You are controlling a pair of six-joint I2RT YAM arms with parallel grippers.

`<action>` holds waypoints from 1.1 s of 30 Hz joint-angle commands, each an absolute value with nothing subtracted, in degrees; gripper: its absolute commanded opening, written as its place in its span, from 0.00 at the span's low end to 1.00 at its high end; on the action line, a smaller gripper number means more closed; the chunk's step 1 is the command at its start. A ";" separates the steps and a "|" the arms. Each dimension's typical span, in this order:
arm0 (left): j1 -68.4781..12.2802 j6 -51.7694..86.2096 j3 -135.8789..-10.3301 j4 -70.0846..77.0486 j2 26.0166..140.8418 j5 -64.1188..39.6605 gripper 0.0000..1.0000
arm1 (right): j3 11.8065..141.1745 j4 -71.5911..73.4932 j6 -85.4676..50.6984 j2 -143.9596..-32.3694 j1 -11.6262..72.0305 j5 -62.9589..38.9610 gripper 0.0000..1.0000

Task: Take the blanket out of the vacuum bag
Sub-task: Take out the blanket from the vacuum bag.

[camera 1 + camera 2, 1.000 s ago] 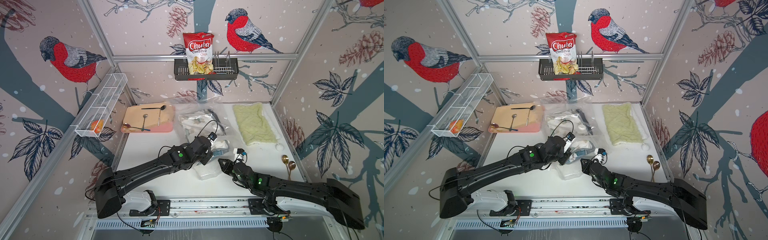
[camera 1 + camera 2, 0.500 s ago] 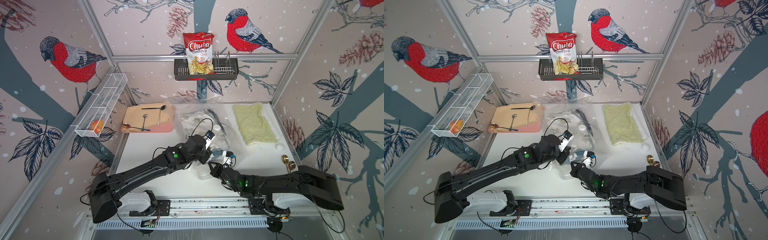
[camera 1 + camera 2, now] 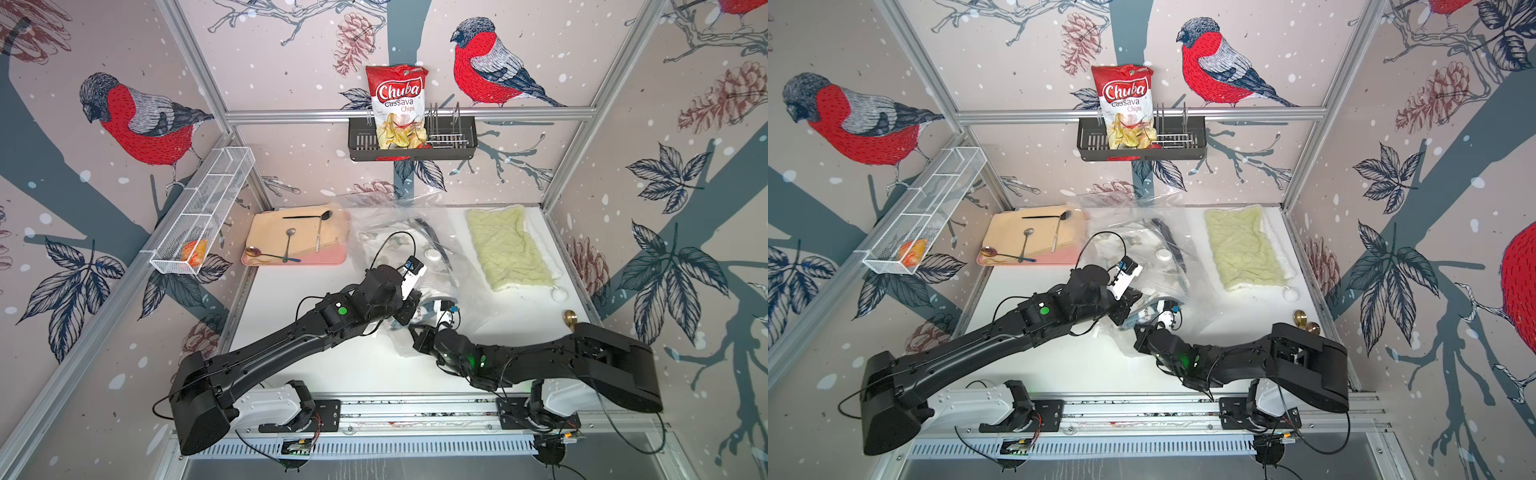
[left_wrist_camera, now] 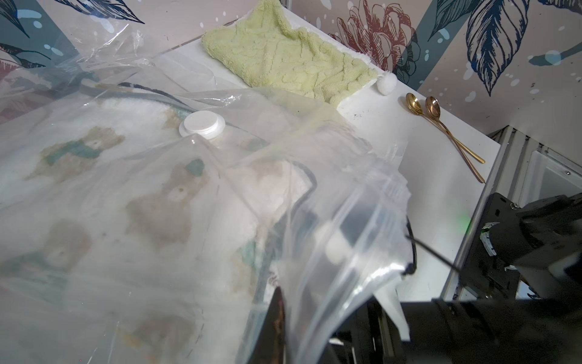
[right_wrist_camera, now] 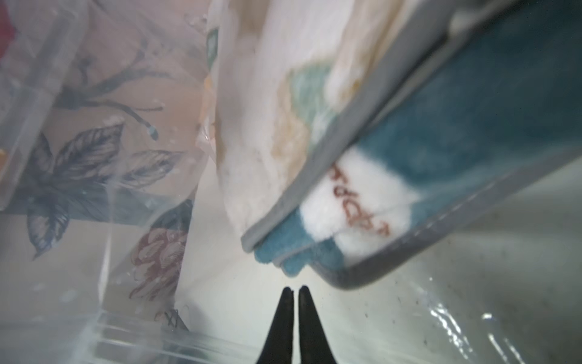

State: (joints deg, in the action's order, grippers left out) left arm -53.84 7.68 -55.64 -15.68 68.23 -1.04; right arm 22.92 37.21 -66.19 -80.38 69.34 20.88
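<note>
The vacuum bag (image 3: pixel 419 232) lies crinkled mid-table, its white valve cap (image 4: pixel 203 124) facing up. Inside shows the blanket (image 4: pixel 151 201), white with bear prints and a teal, grey-edged border (image 5: pixel 441 132). My left gripper (image 3: pixel 409 313) is shut on the bag's near mouth edge and holds the plastic lip (image 4: pixel 346 252) lifted; one dark finger (image 4: pixel 276 318) shows beside it. My right gripper (image 5: pixel 294 288) is shut with nothing between its fingertips. It sits low at the bag's mouth (image 3: pixel 1138 332), just short of the blanket's teal corner (image 5: pixel 283 255).
A pale green towel (image 3: pixel 511 249) with a white pompom (image 3: pixel 559 294) lies at the back right. Two gold spoons (image 4: pixel 441 126) rest near the right edge. A pink tray (image 3: pixel 338 259) with a board and spoons is back left. A wire basket (image 3: pixel 199 216) and a rack with a chips bag (image 3: pixel 399 104) hang on the walls.
My right gripper has closed and slid left to the bag's mouth, under the lifted lip. The left gripper has risen slightly with the plastic edge.
</note>
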 commanded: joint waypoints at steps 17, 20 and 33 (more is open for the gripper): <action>-53.79 7.74 -54.04 -12.74 67.12 -4.04 0.10 | 22.28 42.71 -75.97 -75.77 59.68 20.39 0.39; -53.79 7.65 -54.05 -12.92 67.23 -3.87 0.10 | 21.39 44.04 -77.05 -76.96 58.88 19.40 0.39; -53.79 7.52 -53.96 -12.93 67.32 -3.16 0.10 | 21.48 47.66 -79.61 -82.40 57.13 15.28 0.48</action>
State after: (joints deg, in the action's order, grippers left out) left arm -53.80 7.66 -53.95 -14.79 67.37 -2.96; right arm 21.10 44.18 -78.22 -81.47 57.30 16.91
